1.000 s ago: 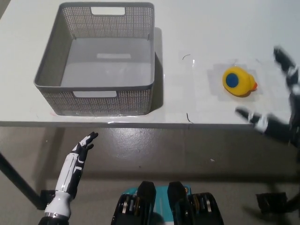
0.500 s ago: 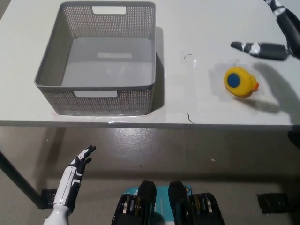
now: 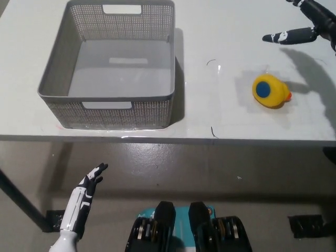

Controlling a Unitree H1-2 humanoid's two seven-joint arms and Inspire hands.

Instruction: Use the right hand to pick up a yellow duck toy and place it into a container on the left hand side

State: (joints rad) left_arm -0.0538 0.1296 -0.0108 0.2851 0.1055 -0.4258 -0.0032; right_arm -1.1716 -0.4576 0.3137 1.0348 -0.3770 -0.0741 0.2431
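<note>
Duck (image 3: 270,91) on table — right hand (image 3: 310,23) above, apart.

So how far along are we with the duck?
Nothing is done yet. The yellow duck toy lies on the table, ungrasped. The right hand hovers open beyond it. The left hand rests below the table edge. Left: grasp, carry, drop into the empty grey basket.

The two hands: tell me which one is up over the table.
The black right hand, fingers spread above the white table beyond the yellow duck. The white left hand hangs below the table edge.
</note>
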